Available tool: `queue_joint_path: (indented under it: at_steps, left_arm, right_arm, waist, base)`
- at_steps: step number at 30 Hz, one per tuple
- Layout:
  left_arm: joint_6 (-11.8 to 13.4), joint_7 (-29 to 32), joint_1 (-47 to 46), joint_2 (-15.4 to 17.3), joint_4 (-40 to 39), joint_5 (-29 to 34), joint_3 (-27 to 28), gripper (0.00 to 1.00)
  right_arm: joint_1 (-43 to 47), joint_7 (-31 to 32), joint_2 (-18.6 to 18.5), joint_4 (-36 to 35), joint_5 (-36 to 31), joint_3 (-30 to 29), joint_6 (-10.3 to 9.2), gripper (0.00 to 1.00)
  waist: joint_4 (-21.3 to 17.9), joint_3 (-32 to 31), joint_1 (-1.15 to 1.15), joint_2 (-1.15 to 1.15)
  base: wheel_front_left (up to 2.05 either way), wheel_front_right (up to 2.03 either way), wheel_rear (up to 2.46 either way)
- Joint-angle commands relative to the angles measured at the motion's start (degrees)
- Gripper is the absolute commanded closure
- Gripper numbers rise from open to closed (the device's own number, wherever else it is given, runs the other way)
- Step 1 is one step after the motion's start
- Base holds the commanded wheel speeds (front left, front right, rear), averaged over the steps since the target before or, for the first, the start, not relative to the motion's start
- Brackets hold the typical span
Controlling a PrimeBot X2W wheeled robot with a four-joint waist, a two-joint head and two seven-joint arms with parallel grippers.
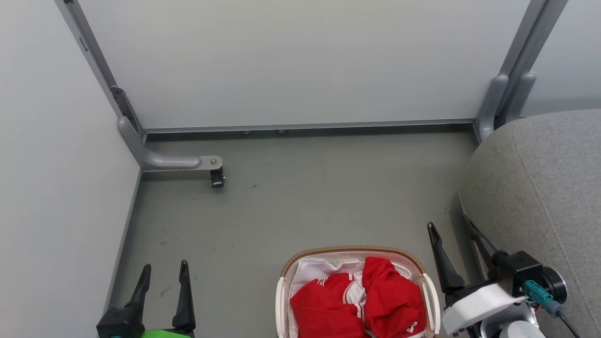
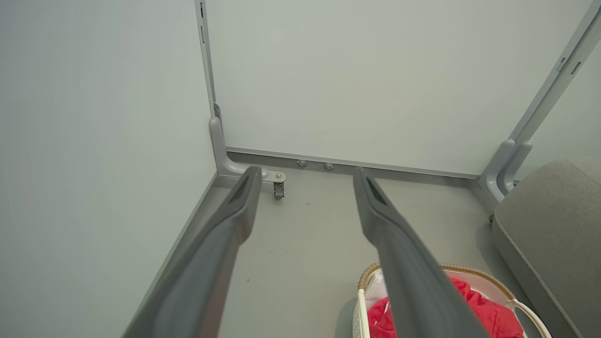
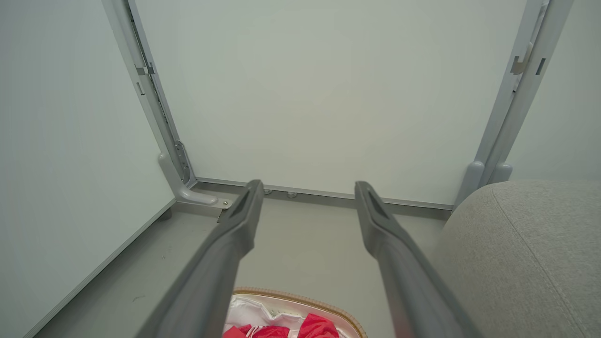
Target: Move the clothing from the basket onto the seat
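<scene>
Clothing (image 1: pixel 357 300) lies crumpled in the basket (image 1: pixel 352 250) at bottom centre of the head view, the seat (image 1: pixel 540 188) at right; left gripper (image 1: pixel 165 265) and right gripper (image 1: pixel 447 219) are both spread, holding nothing. Left wrist view has the clothing at lower right, right wrist view at bottom centre. It seems soft and light; a raised fold on top is good to pinch.
</scene>
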Motion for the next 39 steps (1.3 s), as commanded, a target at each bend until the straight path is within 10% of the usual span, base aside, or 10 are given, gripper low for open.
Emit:
queue_joint_path:
  at_steps: [1, 39]
  left_arm:
    - [0.15, -0.55, 0.97, 0.41, -0.09, 1.29, -0.12, 0.0]
    - [-0.69, -0.43, -6.13, 0.4, 0.35, 4.39, -3.01, 0.0]
  right_arm:
    - [0.86, -0.62, -0.35, -0.29, -1.29, 0.12, 0.0, 0.0]
    - [-3.0, -0.6, -0.34, -3.62, -2.92, -4.35, 0.0, 0.0]
  waist:
    - [0.02, 0.0, 0.0, 0.65]
    - [0.67, 7.6, 0.0, 0.66]
  base:
    - [0.0, 0.0, 0.0]
    - [0.0, 0.0, 0.0]
